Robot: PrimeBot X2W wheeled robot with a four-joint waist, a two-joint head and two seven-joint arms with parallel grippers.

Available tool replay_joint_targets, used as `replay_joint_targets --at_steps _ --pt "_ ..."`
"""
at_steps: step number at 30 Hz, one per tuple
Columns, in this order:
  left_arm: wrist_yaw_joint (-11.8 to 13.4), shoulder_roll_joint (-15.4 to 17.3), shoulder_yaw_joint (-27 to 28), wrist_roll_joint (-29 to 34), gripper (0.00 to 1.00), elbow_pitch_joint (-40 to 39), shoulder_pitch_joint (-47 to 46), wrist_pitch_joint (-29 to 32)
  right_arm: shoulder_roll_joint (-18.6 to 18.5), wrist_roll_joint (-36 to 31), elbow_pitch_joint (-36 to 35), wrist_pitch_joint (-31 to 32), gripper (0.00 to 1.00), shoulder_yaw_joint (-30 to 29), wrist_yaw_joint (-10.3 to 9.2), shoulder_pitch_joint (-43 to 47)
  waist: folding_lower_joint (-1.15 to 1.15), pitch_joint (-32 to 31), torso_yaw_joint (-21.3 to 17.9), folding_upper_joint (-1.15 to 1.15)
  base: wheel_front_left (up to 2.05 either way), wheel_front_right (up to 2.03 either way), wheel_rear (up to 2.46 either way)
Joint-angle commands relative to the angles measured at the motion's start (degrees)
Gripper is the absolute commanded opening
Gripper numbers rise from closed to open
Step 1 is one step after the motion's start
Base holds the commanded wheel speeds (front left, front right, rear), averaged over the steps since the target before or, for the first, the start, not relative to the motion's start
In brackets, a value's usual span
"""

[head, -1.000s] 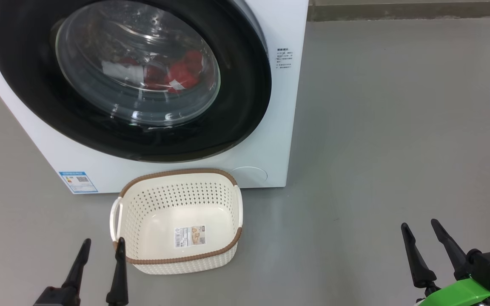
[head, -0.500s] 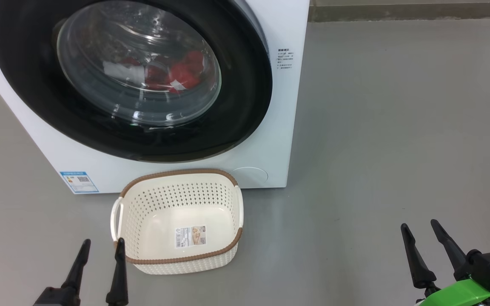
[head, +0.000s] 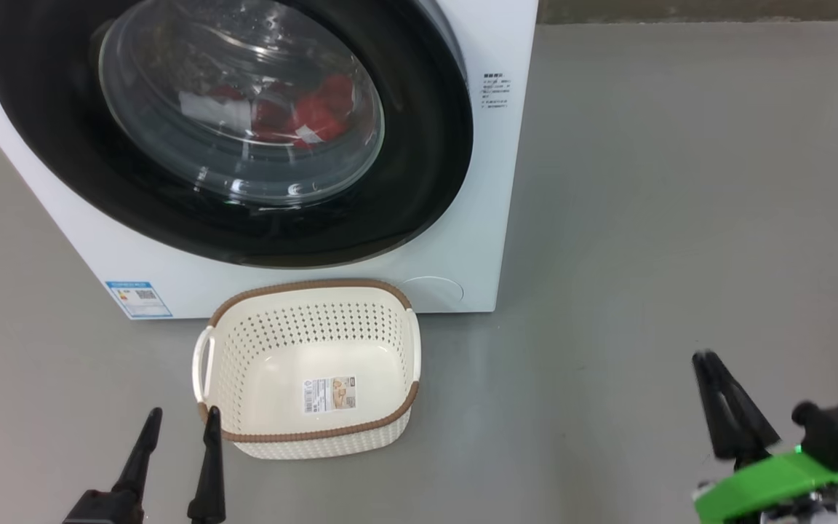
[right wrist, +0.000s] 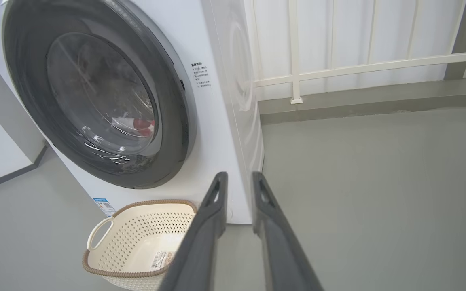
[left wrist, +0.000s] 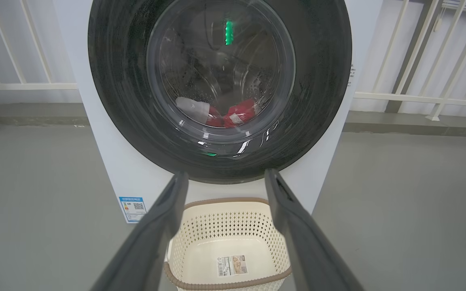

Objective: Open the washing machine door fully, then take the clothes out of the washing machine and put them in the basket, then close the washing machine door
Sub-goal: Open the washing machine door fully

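Observation:
The washing machine (head: 495,218) stands ahead with the washing machine door (head: 419,182) shut flat against its front. Red and white clothes (head: 317,116) lie inside, seen through the glass bowl. The cream basket (head: 310,285) sits on the floor right in front of the machine, with just a sticker on its floor. My left gripper (head: 182,413) is open at the basket's near left corner, holding nothing. My right gripper (head: 706,356) hovers over bare floor far to the basket's right, its fingers drawn close with a narrow gap and nothing between them. In the right wrist view the right gripper (right wrist: 239,174) points at the machine's right front corner.
Grey floor (head: 681,218) spreads wide to the right of the machine. A white railing (right wrist: 338,68) and a low kerb run behind it. A blue label (head: 139,297) marks the machine's lower left front.
My right gripper's fingers have closed from wide apart to a narrow gap, and that arm has shifted slightly. The head view has tipped a little; door, clothes and basket have not moved.

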Motion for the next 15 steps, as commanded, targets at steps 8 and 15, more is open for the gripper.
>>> replay_joint_targets --at_steps 8,15 --pt "0.7 0.7 -0.1 -0.4 1.00 -2.2 -2.2 -0.5 -0.7 11.2 -0.9 -0.7 0.00 3.5 -0.05 -13.1 0.00 2.3 2.0 0.00 0.00 0.00 0.00" --pt "0.9 0.7 -1.4 -1.5 1.00 -3.0 -4.0 -0.5 -2.0 18.6 3.0 -0.7 0.00 6.2 -0.05 -24.3 0.00 4.7 4.5 0.00 0.00 0.00 0.00"
